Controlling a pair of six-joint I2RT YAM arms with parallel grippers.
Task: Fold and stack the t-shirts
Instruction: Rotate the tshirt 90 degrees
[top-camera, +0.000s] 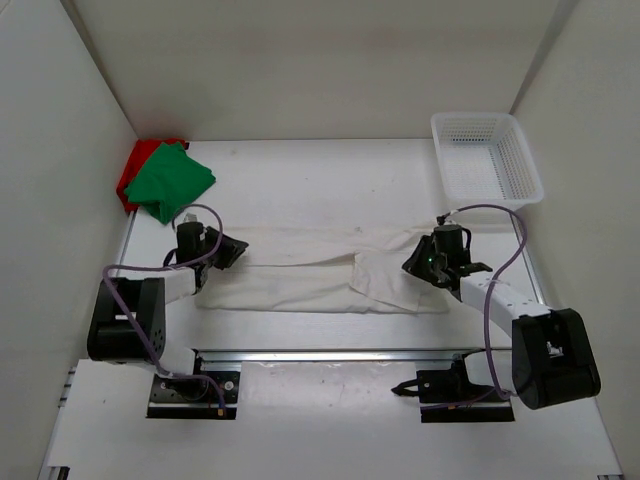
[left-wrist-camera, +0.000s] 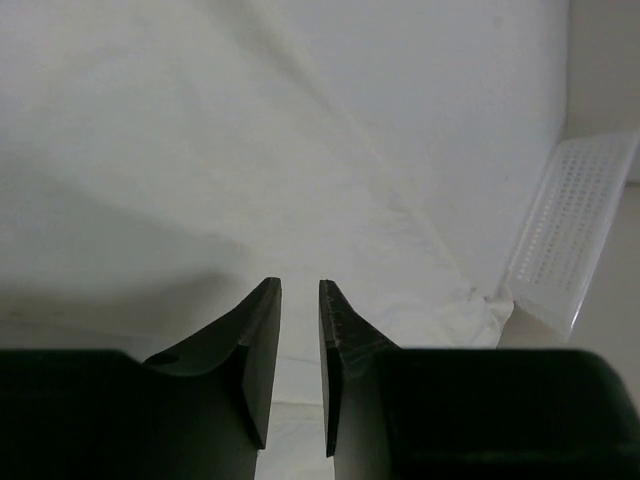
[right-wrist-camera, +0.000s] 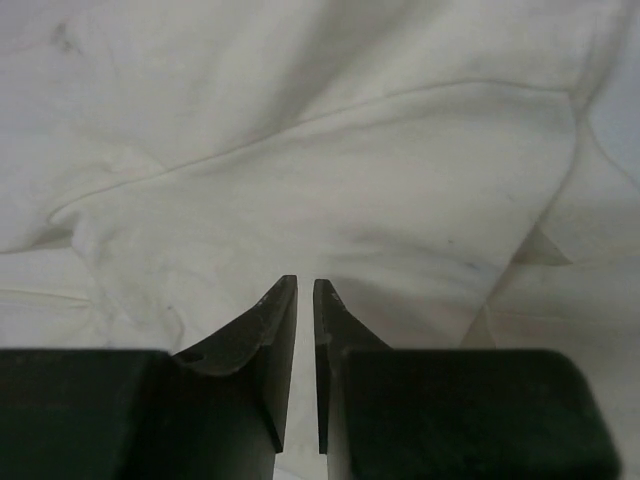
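Note:
The white t-shirt (top-camera: 300, 275) lies in a long crumpled strip across the middle of the table, with a sleeve flap toward its right end. Folded at the back left, the green t-shirt (top-camera: 170, 180) rests on the red t-shirt (top-camera: 135, 165). My left gripper (top-camera: 238, 250) lies low at the white shirt's upper left end. Its jaws (left-wrist-camera: 299, 285) stand a narrow gap apart with white cloth (left-wrist-camera: 300, 180) showing between them. My right gripper (top-camera: 415, 262) sits on the shirt's right part. Only a thin slit (right-wrist-camera: 305, 285) separates its jaws over the cloth (right-wrist-camera: 330, 170). Neither gripper has cloth pinched.
A white mesh basket (top-camera: 530, 185) stands at the back right corner; its side (left-wrist-camera: 570, 230) shows at the right of the left wrist view. White walls enclose the table on the left, back and right. Both arm bases sit at the near edge.

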